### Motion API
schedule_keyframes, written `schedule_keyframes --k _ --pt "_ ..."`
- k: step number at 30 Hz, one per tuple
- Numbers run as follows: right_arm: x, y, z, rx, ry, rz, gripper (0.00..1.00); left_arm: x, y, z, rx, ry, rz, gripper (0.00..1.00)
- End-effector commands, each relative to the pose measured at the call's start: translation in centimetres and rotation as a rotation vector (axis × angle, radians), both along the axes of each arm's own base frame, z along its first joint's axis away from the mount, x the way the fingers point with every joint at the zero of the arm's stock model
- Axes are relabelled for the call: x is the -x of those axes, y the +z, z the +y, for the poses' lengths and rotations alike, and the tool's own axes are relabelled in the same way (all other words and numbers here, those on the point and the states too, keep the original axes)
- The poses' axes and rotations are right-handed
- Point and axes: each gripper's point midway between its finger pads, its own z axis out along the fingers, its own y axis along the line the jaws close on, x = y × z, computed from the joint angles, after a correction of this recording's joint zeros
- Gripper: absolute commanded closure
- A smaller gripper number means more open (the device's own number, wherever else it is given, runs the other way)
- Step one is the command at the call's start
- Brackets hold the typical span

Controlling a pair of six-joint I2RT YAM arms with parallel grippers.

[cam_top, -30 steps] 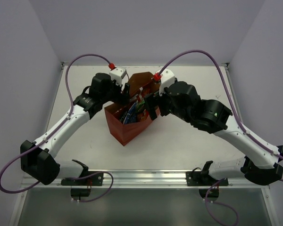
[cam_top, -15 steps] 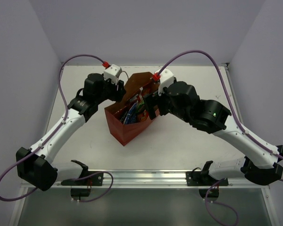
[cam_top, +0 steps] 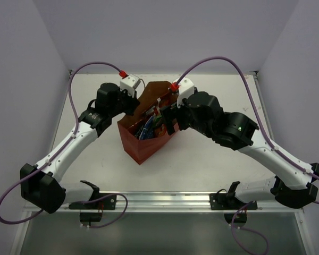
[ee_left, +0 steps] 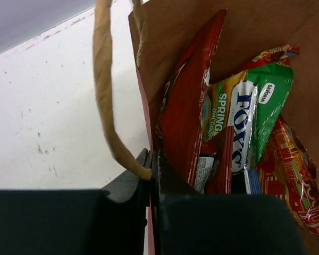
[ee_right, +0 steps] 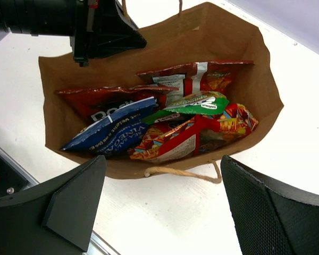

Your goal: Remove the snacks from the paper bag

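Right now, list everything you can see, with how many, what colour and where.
paper bag: one, red-brown outside, brown inside, standing open mid-table
cord handles: two, tan, one on each long rim of the bag
red/orange chip bags: three, inside the bag
blue chip bag: one, blue and white, inside the bag
green bag: one, green-yellow, inside the bag, among the others
table: one, white, under the bag
cables: two, purple, looping over the arms
left pincer: one, black, shut on the bag's rim
right pincer: one, black, open, above the bag's mouth
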Motion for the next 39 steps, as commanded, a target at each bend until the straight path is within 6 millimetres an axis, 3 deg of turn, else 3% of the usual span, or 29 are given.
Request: schedule_keyframes --k 1,6,12,17,21,29,32,39 --pt "-0.5 1.4 0.5 -0.04 -0.004 -0.027 0.09 -1.1 1.3 -0.4 0.006 -0.008 -0.045 1.0" --pt "-0.6 2.1 1.6 -0.082 -0.001 -0.005 0.09 -1.8 2.2 0.2 -0.041 0.011 -0.082 1.0" --pt "-1.1 4.0 3.8 -0.167 -0.022 0.051 0.09 -2.5 5.3 1.5 -0.071 0.071 -0.154 1.0" --pt "-2.7 4.5 5.4 -0.198 -0.079 0.107 0.1 -2.6 6.9 2.5 -0.089 0.112 -0.191 1.0" --pt "-4.0 2.0 5.9 -0.228 -0.126 0.222 0.15 -2.2 7.2 3.0 -0.09 0.128 -0.194 1.0" --pt "-4.7 -5.8 5.7 -0.201 -0.229 0.439 0.18 -1.6 7.1 5.0 -0.117 0.216 -0.197 1.0" --pt "-4.8 -7.3 5.8 -0.209 -0.255 0.479 0.18 -1.2 7.6 5.5 -0.112 0.24 -0.2 1.0" --pt "-6.1 -8.4 5.3 -0.235 -0.329 0.508 0.21 -0.9 8.3 5.8 -0.093 0.257 -0.198 1.0"
